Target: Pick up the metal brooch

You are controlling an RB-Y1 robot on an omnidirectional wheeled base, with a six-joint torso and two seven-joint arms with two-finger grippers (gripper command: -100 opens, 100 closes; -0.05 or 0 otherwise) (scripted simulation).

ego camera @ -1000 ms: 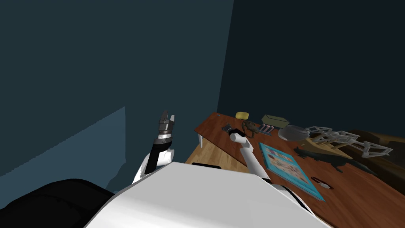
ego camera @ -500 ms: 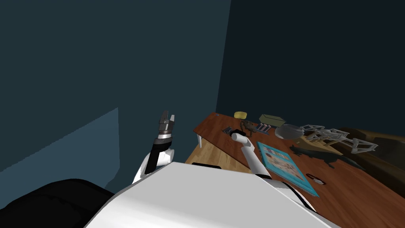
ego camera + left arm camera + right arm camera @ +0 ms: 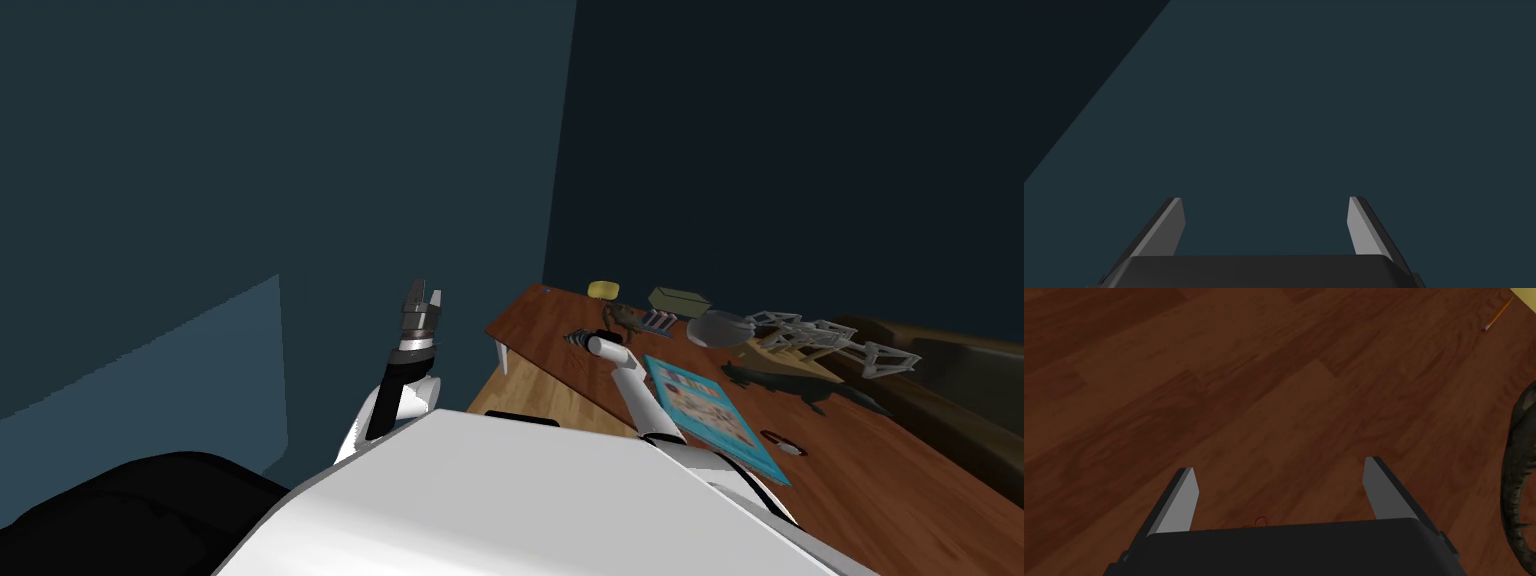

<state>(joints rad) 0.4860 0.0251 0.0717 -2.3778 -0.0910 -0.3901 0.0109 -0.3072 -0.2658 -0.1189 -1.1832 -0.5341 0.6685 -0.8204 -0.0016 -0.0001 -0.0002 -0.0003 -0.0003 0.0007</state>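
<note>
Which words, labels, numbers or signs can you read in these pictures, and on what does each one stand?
No text can be read in any view.
Blue book on the wooden table: its cover has a pale printed panel with small marks, too small to read.
Olive box at the far end of the table: no label can be made out.
</note>
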